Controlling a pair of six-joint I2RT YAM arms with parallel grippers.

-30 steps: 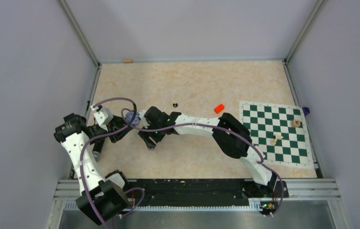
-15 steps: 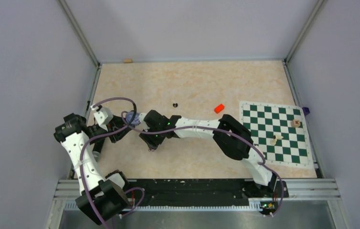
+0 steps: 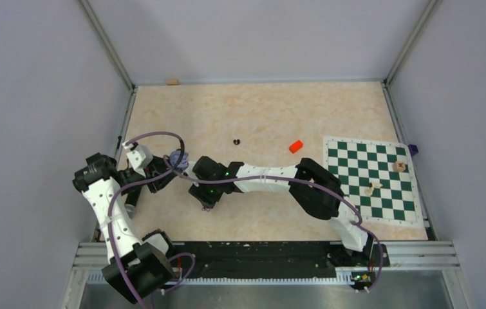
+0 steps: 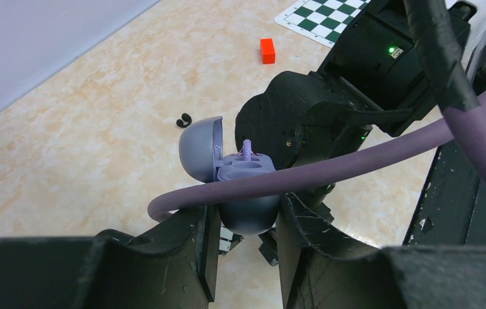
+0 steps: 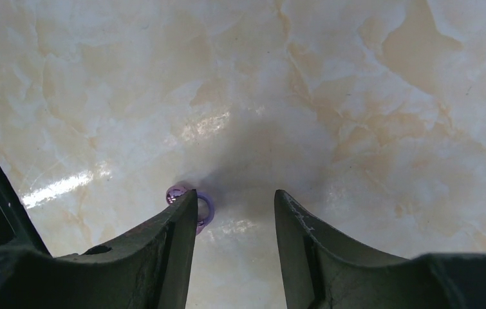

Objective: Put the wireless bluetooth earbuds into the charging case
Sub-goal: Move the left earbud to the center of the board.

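Observation:
The lilac charging case [image 4: 246, 196] is held between my left gripper's [image 4: 248, 215] fingers with its lid [image 4: 200, 149] swung open; a small lilac stem [image 4: 247, 148] stands up from its tray. In the top view the case [image 3: 176, 158] hangs at the table's left, just beyond the left gripper [image 3: 166, 168]. My right gripper [image 5: 235, 196] is open and low over the table, beside the case in the top view [image 3: 206, 205]. A lilac earbud [image 5: 176, 194] lies at the tip of its left finger, partly hidden by it. One black earbud lies farther back.
A small red block [image 3: 296, 146] lies right of the black earbud. A green-and-white chessboard [image 3: 372, 187] with two pale pieces [image 3: 399, 166] covers the right side. A small wooden piece [image 3: 173, 82] sits by the back wall. My purple cable [image 4: 330, 164] crosses in front of the case.
My right gripper has slid a little toward the near edge, and its jaws have narrowed. The left gripper and the case have stayed put.

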